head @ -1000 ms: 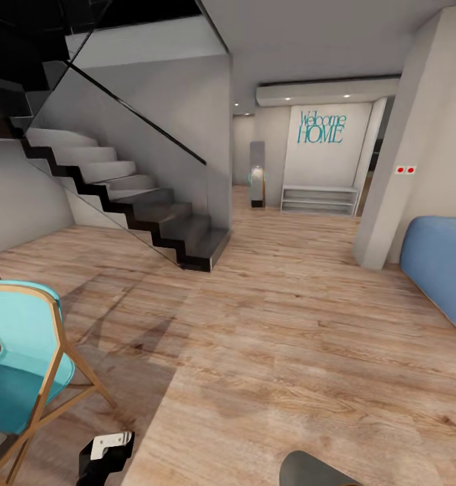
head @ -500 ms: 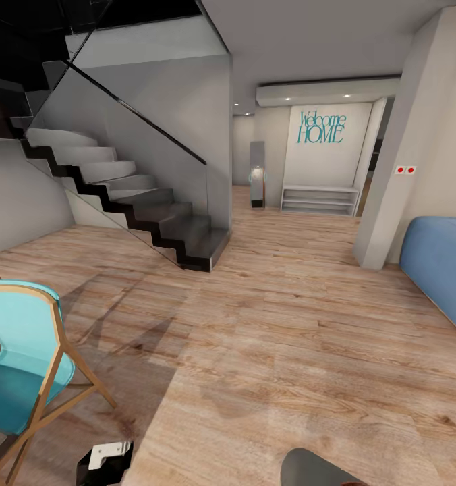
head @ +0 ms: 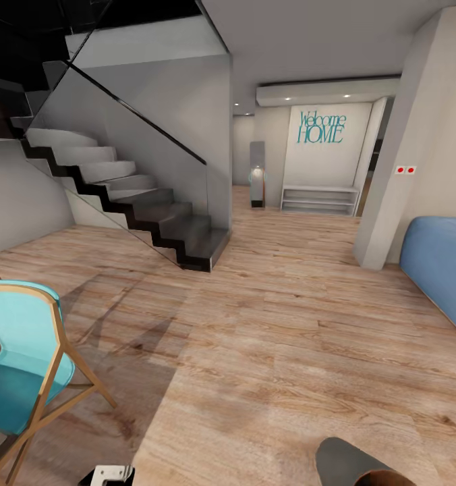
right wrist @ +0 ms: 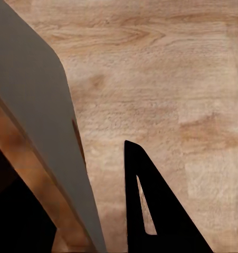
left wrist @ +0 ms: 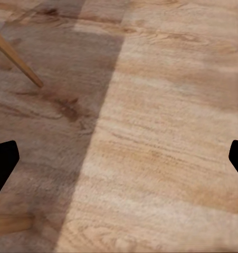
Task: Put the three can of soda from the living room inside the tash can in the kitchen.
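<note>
My right gripper (right wrist: 84,205) is shut on the tash can (right wrist: 39,105), whose grey wall with a brown inside stands between the fingers; one black finger (right wrist: 155,211) lies outside the wall. The same grey bin (head: 353,462) pokes up at the head view's bottom right. My left gripper (left wrist: 119,158) is open wide over the light wood plank floor (left wrist: 161,132), with nothing between its fingertips. Its body (head: 110,476) barely shows at the head view's bottom edge. The cans of soda are out of view.
A turquoise chair (head: 19,364) with wooden legs stands close on the left; one leg (left wrist: 16,58) is near the left gripper. A dark staircase (head: 154,216) rises left of centre. A blue sofa (head: 440,263) and a pillar (head: 396,169) stand on the right, and a hallway with a white shelf (head: 319,200) lies ahead.
The left gripper has sunk almost out of the head view's bottom edge. The grey bin at the bottom right has shifted to the right. The room itself has not shifted.
</note>
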